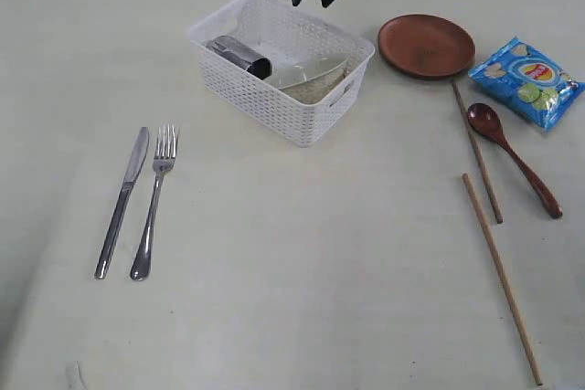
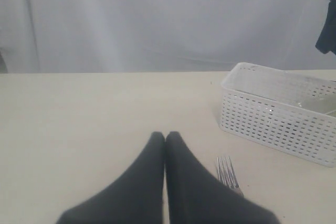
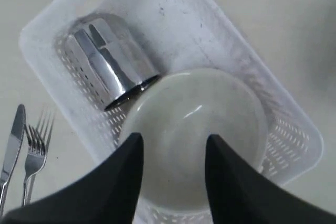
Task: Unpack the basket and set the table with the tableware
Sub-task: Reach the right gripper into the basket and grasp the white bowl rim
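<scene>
Above the basket (image 1: 274, 102), the right hand (image 3: 174, 141) hangs open and empty, poised over the bowl (image 3: 210, 103) beside the tipped cup (image 3: 107, 61), likely to lift it out. The left hand (image 2: 165, 136), closed on nothing, sits clear over the tabletop (image 1: 302, 253).

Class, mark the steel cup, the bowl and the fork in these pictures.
Steel cup (image 3: 107, 59): right wrist view, on its shiny side.
Bowl (image 3: 195, 116): right wrist view, on its inside.
Fork (image 1: 155, 200): exterior view, on its handle.
</scene>
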